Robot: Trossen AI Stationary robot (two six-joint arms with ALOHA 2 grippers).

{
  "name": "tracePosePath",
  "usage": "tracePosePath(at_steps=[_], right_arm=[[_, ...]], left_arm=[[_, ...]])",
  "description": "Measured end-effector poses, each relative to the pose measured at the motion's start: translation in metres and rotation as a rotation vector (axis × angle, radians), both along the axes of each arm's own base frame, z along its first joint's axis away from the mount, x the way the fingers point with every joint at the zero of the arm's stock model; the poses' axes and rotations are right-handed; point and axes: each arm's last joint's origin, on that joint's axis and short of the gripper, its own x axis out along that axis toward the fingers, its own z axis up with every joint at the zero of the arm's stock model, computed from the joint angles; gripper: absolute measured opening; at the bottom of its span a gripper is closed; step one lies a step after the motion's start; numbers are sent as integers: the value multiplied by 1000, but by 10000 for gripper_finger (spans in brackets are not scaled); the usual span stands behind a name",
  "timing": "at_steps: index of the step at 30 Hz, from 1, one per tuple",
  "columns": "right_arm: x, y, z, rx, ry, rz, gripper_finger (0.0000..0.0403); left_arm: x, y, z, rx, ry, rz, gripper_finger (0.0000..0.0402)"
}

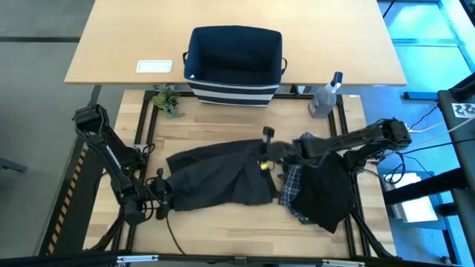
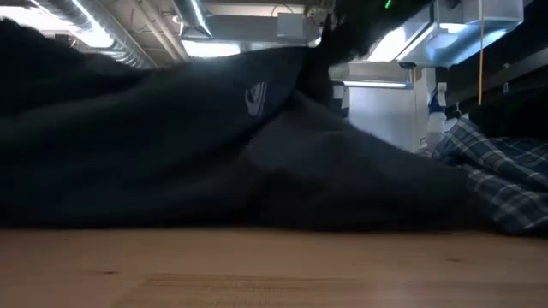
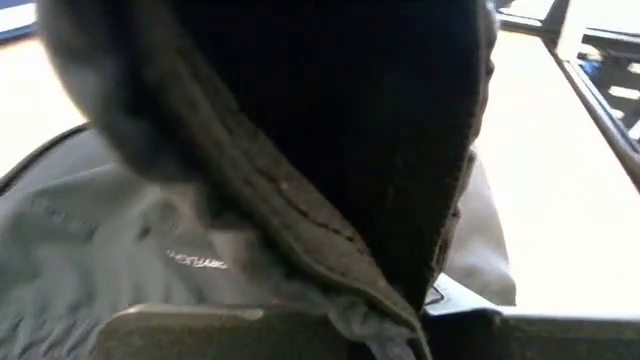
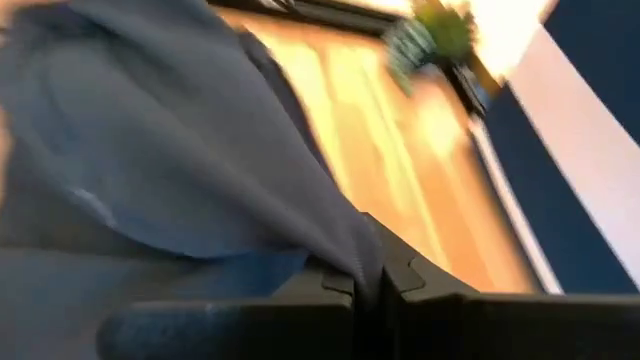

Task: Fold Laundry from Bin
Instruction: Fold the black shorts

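Here, both claws clamped on charcoal garment (image 1: 215, 174)

Garments: three — one dark charcoal garment (image 1: 215, 174), one plaid shirt (image 1: 292, 187), one black garment (image 1: 326, 191). Bins: one bin (image 1: 234, 65). Spray bottles: one spray bottle (image 1: 325, 96). Arms: two.

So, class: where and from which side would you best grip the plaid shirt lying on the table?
Probably its exposed left edge, coming from the table's middle: the black garment covers most of the plaid shirt, leaving that strip free.
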Motion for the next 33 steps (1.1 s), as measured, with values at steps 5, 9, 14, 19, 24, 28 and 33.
tracePosePath(at_steps=[5,9,14,19,24,28,33], right_arm=[[11,-43,-19,7,64,-113,0],[21,-76,-46,46,144,-161,0],[34,-110,-84,110,176,-188,0],[43,-129,-116,163,189,-180,0],[42,-136,-123,173,207,-191,0],[42,-136,-123,170,208,-190,0],[41,-135,-123,163,223,-183,0]], left_arm=[[-3,15,-13,-36,3,59,5],[-2,23,-19,-72,31,97,6],[2,27,-20,-60,46,124,19],[3,30,-21,-55,69,139,24],[5,31,-21,-81,114,138,47],[6,33,-17,-112,134,137,87],[4,39,-5,-134,126,130,137]])
